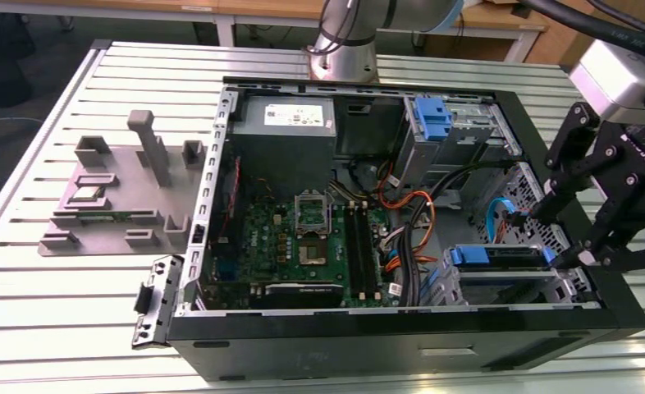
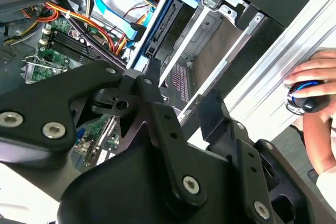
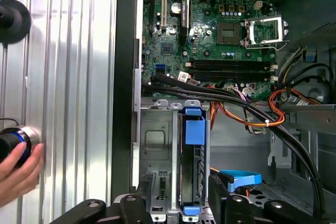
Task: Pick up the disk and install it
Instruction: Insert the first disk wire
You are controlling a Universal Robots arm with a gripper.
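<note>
A slatted metal table (image 1: 82,328) carries an open black case (image 1: 388,341) lying on its side; beyond the case stand wooden desks (image 1: 191,10), and dark floor (image 1: 16,74) shows past the table edge on the exterior view's left. The arm base (image 1: 342,45) is fixed to the table just behind the case. Beside the case, on the exterior view's left, sits a grey fixture (image 1: 125,193). Inside the case lie a green motherboard (image 1: 300,238), a grey power supply (image 1: 290,123) at the far wall, and a tall blue bracket (image 1: 432,119) next to it. The disk (image 1: 498,256), in its blue carrier, sits in the metal cage (image 1: 519,283) at the case's near corner on the exterior view's right, seen edge-on in the first wrist view. The gripper (image 3: 178,203) hangs over that corner of the case with its fingers spread wide to either side of the cage, holding nothing. A bundle of black and orange cables (image 3: 236,103) crosses the case just beside the cage, between it and the motherboard, and a blue flat cable (image 3: 239,176) curls close by. Outside the case wall nearest the cage, a hand (image 3: 18,174) rests on a small knob (image 2: 307,98) with a blue glowing ring, on the table
</note>
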